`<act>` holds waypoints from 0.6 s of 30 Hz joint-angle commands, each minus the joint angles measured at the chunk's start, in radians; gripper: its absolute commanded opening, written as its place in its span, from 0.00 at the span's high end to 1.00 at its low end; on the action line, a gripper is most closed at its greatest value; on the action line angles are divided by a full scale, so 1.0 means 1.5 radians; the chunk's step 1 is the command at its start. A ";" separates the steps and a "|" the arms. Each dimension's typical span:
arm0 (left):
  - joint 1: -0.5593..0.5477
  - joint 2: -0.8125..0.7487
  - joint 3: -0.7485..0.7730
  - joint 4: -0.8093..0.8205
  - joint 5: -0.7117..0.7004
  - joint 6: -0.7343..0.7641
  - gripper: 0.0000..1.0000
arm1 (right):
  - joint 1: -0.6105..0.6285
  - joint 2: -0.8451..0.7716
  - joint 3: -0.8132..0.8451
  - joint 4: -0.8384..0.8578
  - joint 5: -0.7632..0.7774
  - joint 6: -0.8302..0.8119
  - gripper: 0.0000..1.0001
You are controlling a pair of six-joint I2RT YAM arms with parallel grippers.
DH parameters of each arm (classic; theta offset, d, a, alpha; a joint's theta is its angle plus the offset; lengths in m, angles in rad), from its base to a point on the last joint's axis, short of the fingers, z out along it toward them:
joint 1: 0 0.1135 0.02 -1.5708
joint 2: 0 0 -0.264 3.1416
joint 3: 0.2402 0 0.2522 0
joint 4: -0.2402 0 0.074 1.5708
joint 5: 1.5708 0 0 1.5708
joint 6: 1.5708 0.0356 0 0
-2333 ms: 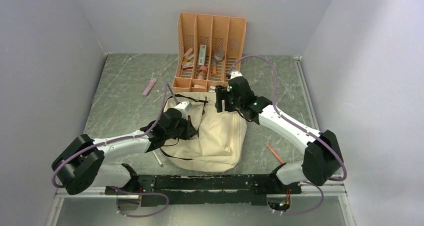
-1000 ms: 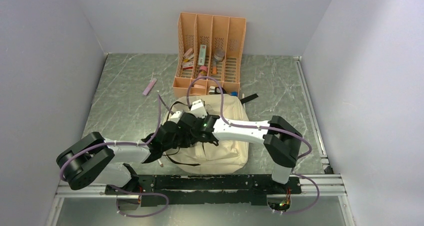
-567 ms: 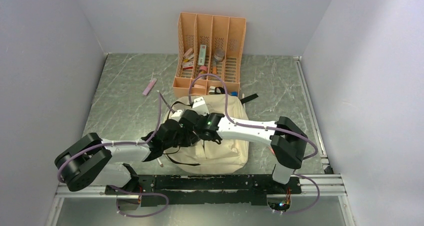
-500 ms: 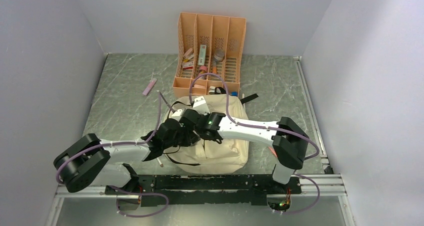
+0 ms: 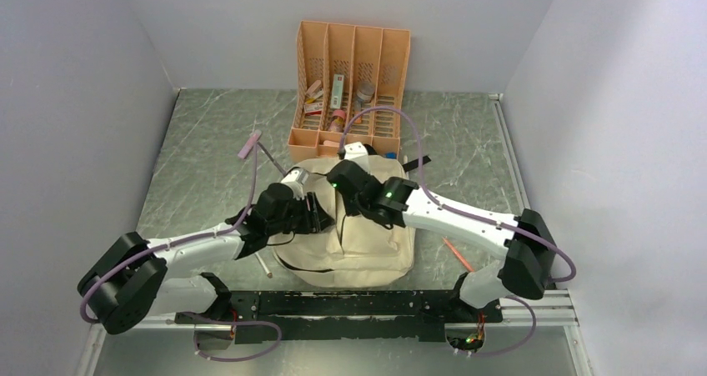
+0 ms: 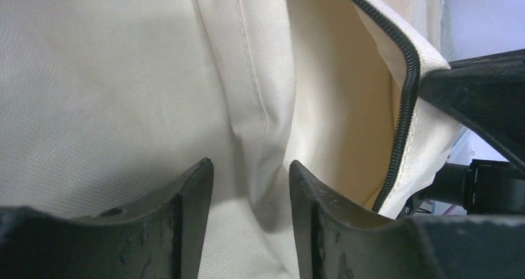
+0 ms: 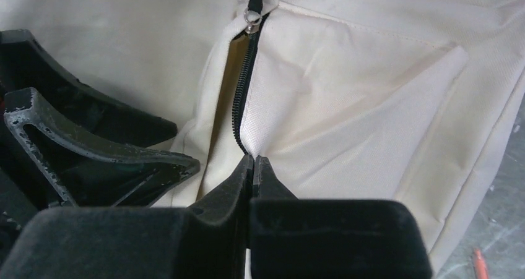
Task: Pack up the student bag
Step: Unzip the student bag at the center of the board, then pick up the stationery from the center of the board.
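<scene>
a: right wrist view: the right hand [image 7: 252,160] is seen closed, tips pinched on the cream fabric of the student bag [image 7: 371,93], right at the near end of the black zipper [image 7: 242,99]. the silver pull [image 7: 250,17] is seen at the far end.
b: left hand [image 6: 249,167]?
a: fingers are parted and nothing is clamped. a fold of bag fabric is straddled between them.
b: bag location?
a: it is laid flat on the tabletop [image 5: 208,142], near the front edge between the two arms, just in front of the orange organiser [image 5: 350,67].
b: step in hand?
a: opening of the bag's mouth, as judged. the pinched flap should be lifted up and away from the left hand so the slit is widened. it should be done smoothly, or the thin fabric could be pulled out of the pinch. the fold should be gripped by the left hand as a counter-hold so the whole bag isn't dragged. the zipper teeth are best avoided.
b: loose items?
a: a pink stick [image 5: 248,145] and an orange pencil [image 5: 457,255] are seen on the tabletop, well apart from the mouth. part of the bag's tan inside can be seen through the slit.
b: text, brands?
a: none readable. no logo is seen on the bag. labels on the organiser's contents are too small to be read.
</scene>
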 commanded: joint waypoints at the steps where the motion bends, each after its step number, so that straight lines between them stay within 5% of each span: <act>1: 0.012 -0.026 0.047 -0.051 0.025 0.030 0.45 | -0.035 -0.046 -0.024 0.087 -0.072 -0.021 1.00; 9: 0.023 -0.132 0.116 -0.274 -0.118 0.031 0.35 | -0.072 -0.072 -0.054 0.112 -0.100 -0.032 1.00; 18: 0.024 -0.246 0.167 -0.675 -0.422 -0.192 0.41 | -0.081 -0.080 -0.087 0.142 -0.118 -0.038 1.00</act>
